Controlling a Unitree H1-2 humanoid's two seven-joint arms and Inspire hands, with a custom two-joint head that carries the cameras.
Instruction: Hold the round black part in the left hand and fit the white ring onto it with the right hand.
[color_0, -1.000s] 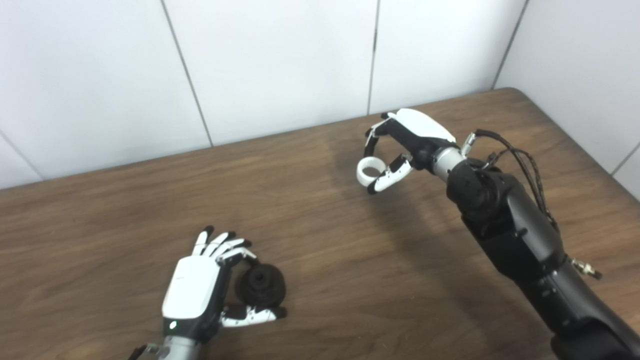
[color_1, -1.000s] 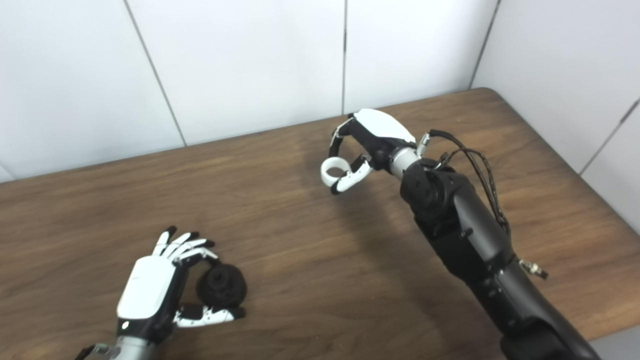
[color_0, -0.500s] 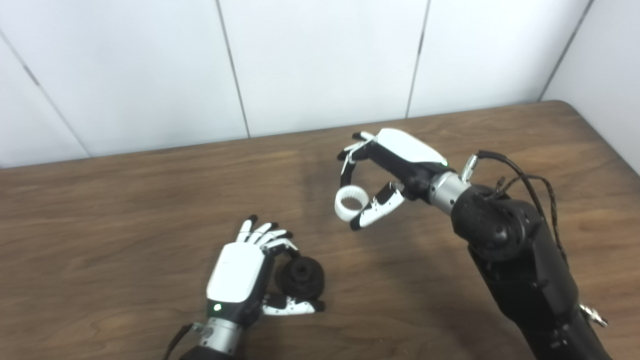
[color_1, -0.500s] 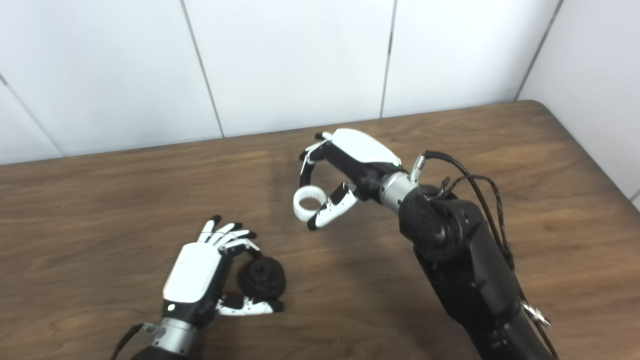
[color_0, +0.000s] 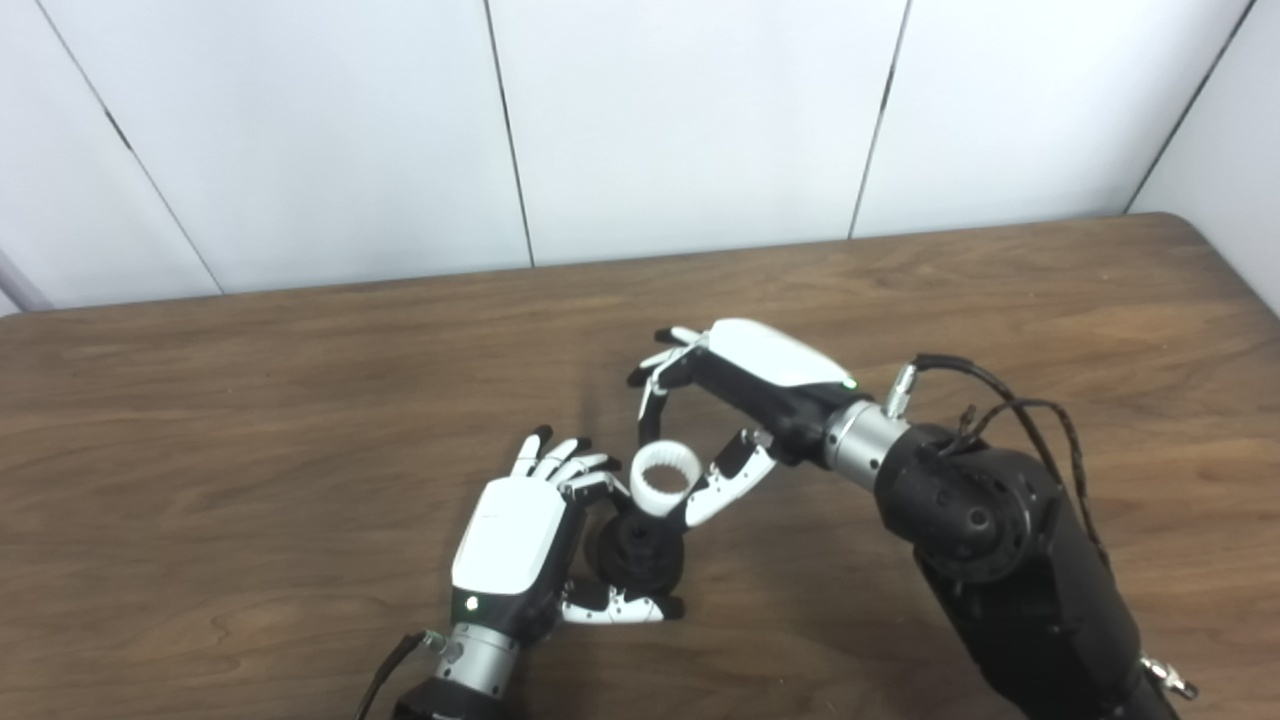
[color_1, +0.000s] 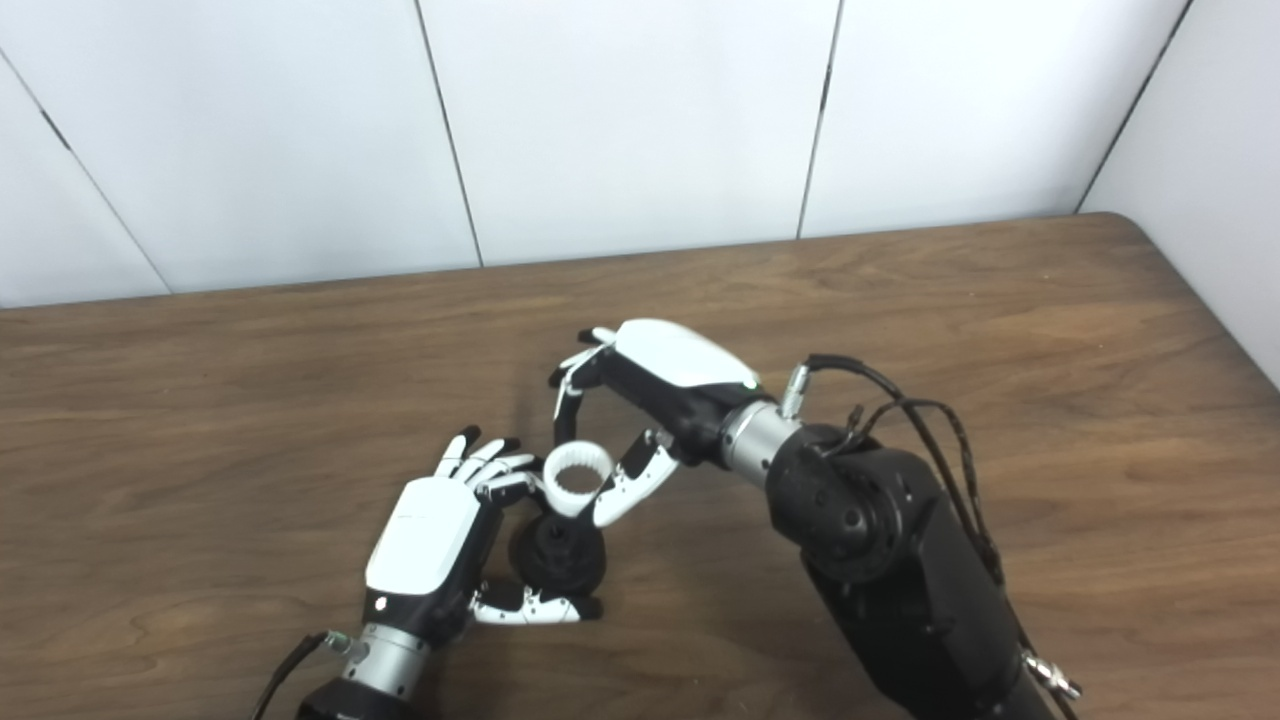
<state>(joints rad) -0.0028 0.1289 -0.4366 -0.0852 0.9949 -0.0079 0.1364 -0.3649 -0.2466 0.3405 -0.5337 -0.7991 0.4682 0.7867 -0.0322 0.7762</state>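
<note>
My left hand (color_0: 515, 535) sits low at the table's front and is shut on the round black part (color_0: 640, 556), held between its fingers and thumb. My right hand (color_0: 735, 395) is shut on the white ring (color_0: 662, 479), pinched between fingertips and thumb. The ring is toothed inside and hangs just above the black part, overlapping its top edge. The same shows in the right eye view: left hand (color_1: 430, 545), black part (color_1: 560, 555), ring (color_1: 577, 479), right hand (color_1: 660, 375).
The brown wooden table (color_0: 250, 400) runs to a white panelled wall at the back. Its rounded right corner (color_0: 1190, 225) is in view. The right forearm (color_0: 1000, 560) with its black cables crosses the lower right.
My right hand has carried the white ring down and left, from mid-table to just over the black part. The left hand still holds the part. The camera has also shifted.
</note>
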